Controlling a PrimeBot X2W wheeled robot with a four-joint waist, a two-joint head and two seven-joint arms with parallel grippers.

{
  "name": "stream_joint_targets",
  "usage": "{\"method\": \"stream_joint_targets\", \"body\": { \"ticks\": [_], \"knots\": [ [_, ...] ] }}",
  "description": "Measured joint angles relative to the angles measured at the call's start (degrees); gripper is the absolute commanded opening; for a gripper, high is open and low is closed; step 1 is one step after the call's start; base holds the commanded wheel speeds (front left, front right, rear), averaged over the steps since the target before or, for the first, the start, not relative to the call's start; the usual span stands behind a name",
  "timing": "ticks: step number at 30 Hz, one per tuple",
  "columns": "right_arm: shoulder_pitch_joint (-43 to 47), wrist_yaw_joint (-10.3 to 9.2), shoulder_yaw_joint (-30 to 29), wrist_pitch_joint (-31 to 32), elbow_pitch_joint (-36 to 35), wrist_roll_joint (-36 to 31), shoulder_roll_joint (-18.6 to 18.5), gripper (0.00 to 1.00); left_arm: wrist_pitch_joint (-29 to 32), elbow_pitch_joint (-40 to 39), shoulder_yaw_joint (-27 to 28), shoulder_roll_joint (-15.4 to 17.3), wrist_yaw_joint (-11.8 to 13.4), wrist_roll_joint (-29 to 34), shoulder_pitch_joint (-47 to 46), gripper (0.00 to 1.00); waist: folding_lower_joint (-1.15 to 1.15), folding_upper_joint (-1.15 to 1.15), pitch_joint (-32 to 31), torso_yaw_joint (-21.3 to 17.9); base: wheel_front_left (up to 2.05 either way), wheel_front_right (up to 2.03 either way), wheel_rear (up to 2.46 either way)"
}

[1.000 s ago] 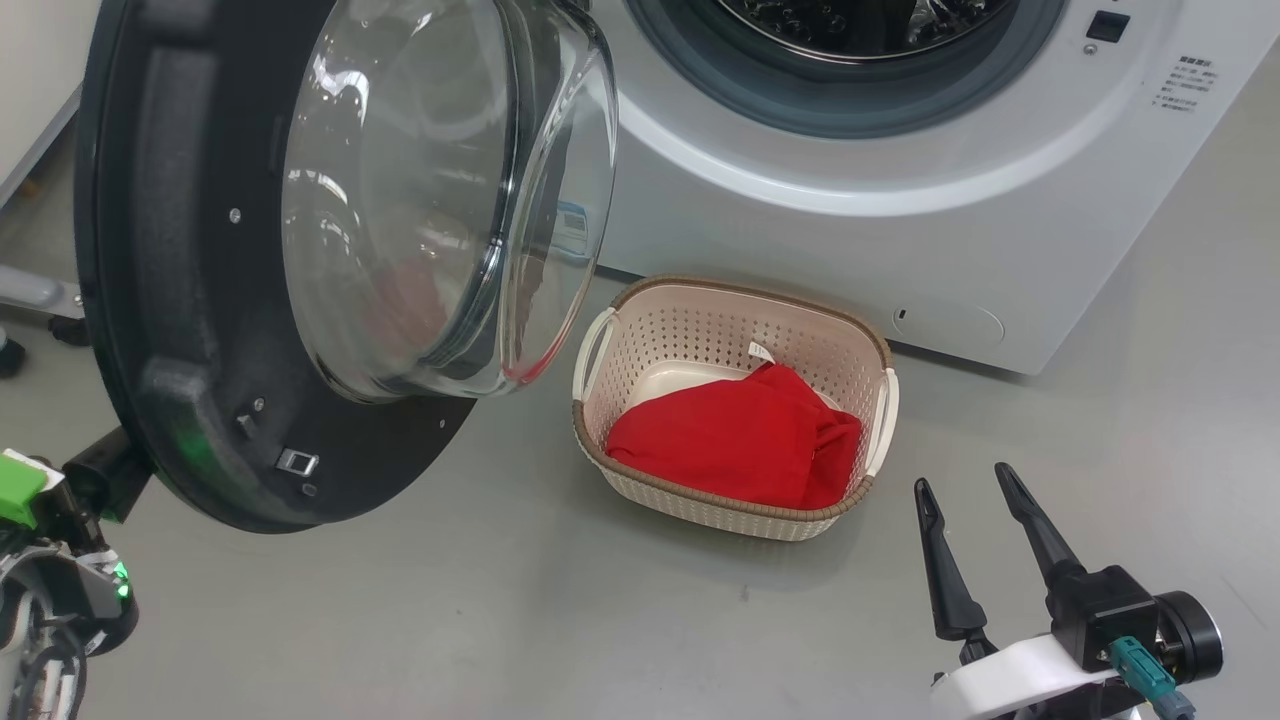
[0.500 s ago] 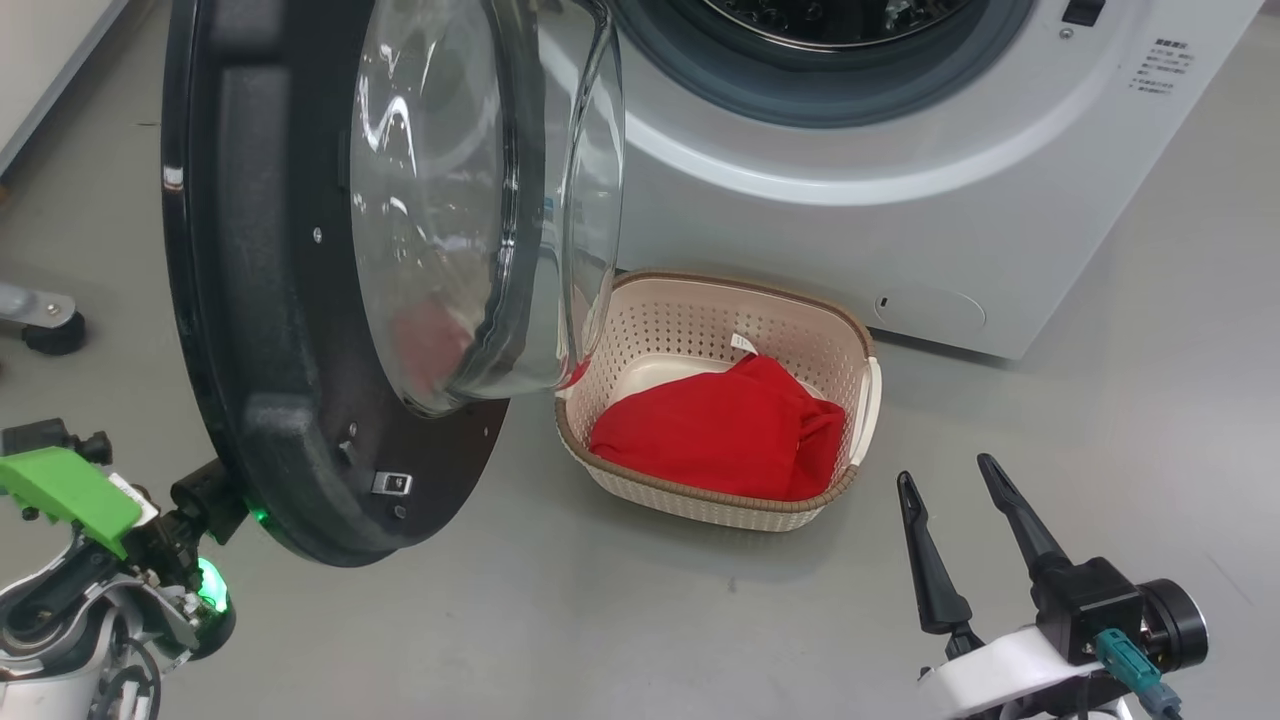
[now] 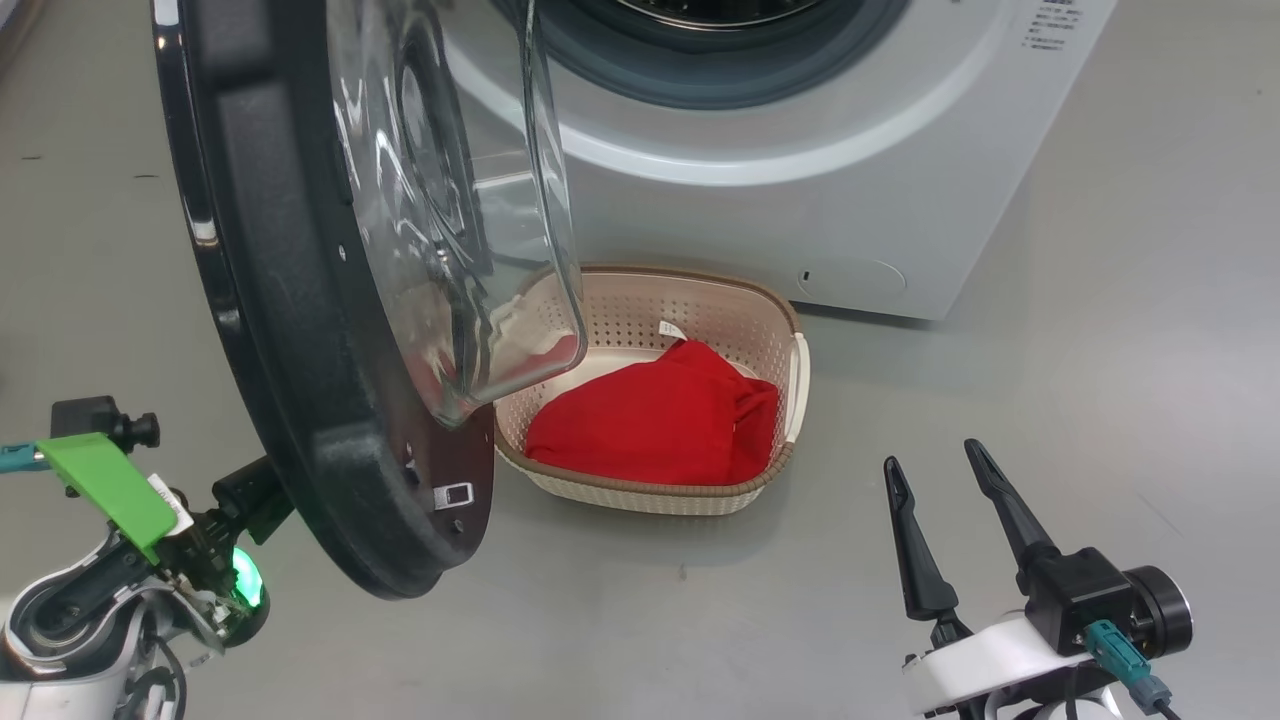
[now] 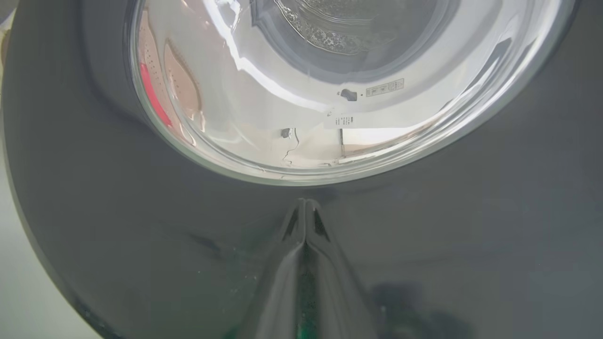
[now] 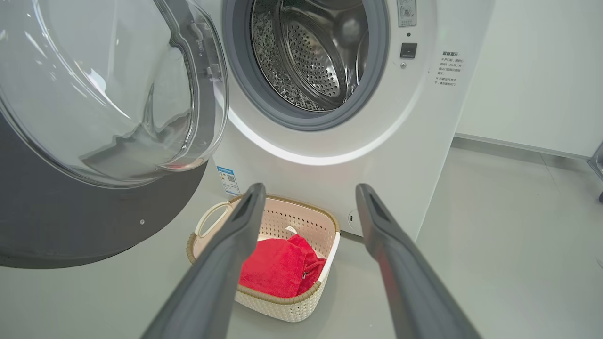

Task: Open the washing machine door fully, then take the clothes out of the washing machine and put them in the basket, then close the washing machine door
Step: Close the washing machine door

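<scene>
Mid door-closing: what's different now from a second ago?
The washing machine door has swung further toward the washing machine. Its glass bowl now overlaps the left end of the basket in the head view. The left gripper, shut, has followed, tips at the door's black outer face. The head camera shifted too. Unchanged: the right gripper is open and empty, and the clothes lie in the basket.

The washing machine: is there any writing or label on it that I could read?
Printed notice on the washing machine front, beside the opening: several lines, too small to read.
Blue sticker low on the front: too small to read.
No brand or number is legible.
</scene>
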Motion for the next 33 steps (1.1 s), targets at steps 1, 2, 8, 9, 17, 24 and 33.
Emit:
{"method": "stream_joint_targets", "body": {
  "ticks": [1, 2, 8, 9, 17, 24, 33],
  "knots": [
    [-0.19, -0.01, 0.04, -0.32, 0.00, 0.02, 0.15, 1.00, 0.08, -0.52, -0.07, -0.08, -0.01, 0.00, 0.00, 0.00, 0.00, 0.00, 0.12, -0.55, 0.00, 0.00, 0.00],
    [-0.40, -0.01, 0.13, -0.47, 0.00, 0.08, 0.26, 1.00, 0.30, -0.92, -0.05, -0.16, -0.02, -0.01, 0.00, 0.00, 0.00, 0.00, 0.25, -1.09, 0.00, 0.00, 0.00],
    [-1.30, -0.05, 0.70, -1.20, 0.10, 0.53, 0.88, 1.00, 1.33, -3.23, -0.60, -0.29, -0.25, -0.02, -0.06, 0.00, 0.00, 0.00, 1.08, -4.75, 0.00, 0.00, 0.00],
    [-1.40, -0.05, 0.77, -1.25, 0.14, 0.56, 0.93, 1.00, 1.51, -3.60, -0.70, -0.30, -0.25, -0.02, -0.08, 0.00, 0.00, 0.00, 1.23, -5.42, 0.00, 0.00, 0.00],
    [-2.43, -0.09, 0.88, -2.43, 0.66, 1.59, 1.51, 1.00, 1.76, -5.63, -1.21, -0.22, 0.29, -0.01, -0.69, 0.00, 0.00, 0.00, 2.55, -11.00, 0.00, 0.00, 0.00],
    [-3.96, -0.25, 1.47, -3.00, 1.35, 2.80, 1.68, 1.00, 1.42, -6.90, -0.86, -0.19, 1.35, -0.01, -2.39, 0.00, 0.00, 0.00, 3.94, -15.98, 0.00, 0.00, 0.00],
    [-5.20, -0.32, 2.70, -3.70, 1.94, 3.96, 1.94, 1.00, -1.12, -8.03, 1.42, -0.38, 3.50, -0.02, -5.94, 0.00, 0.00, 0.00, 6.24, -22.73, 0.00, 0.00, 0.00]
  ]
}}
